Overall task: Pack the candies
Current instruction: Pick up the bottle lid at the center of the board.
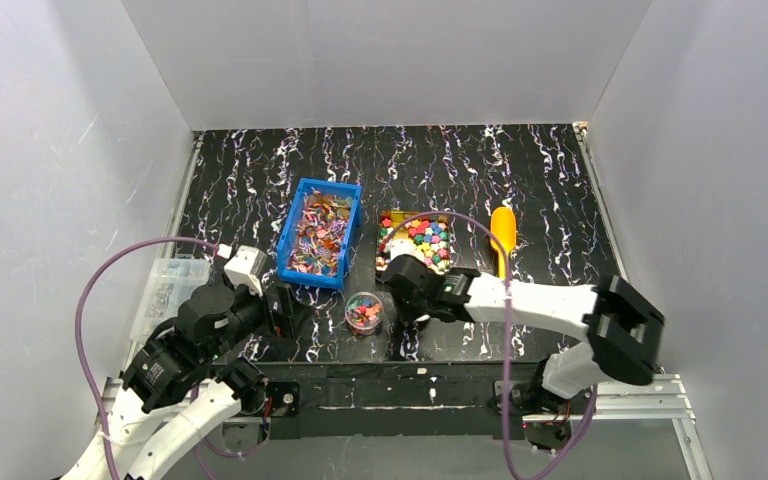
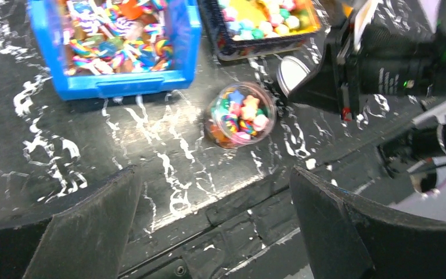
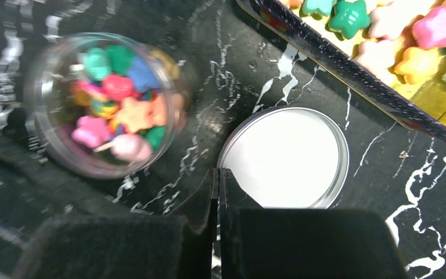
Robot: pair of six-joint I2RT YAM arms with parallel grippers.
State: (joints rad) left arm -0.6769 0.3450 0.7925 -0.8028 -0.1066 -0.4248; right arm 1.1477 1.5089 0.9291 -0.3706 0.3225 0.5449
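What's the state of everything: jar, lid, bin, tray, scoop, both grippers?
jar: upright, uncapped, candies inside.
lid: off, tilted above the table beside the jar.
blue bin: open, holds candies.
yellow tray: open, holds candies.
scoop: lying beside the tray, unheld.
left gripper: open, empty.
right gripper: shut, tips at the lid's rim.

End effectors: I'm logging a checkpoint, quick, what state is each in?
Left end effector: open, holding nothing.
Right end effector: shut at the rim of the lid, holding it.
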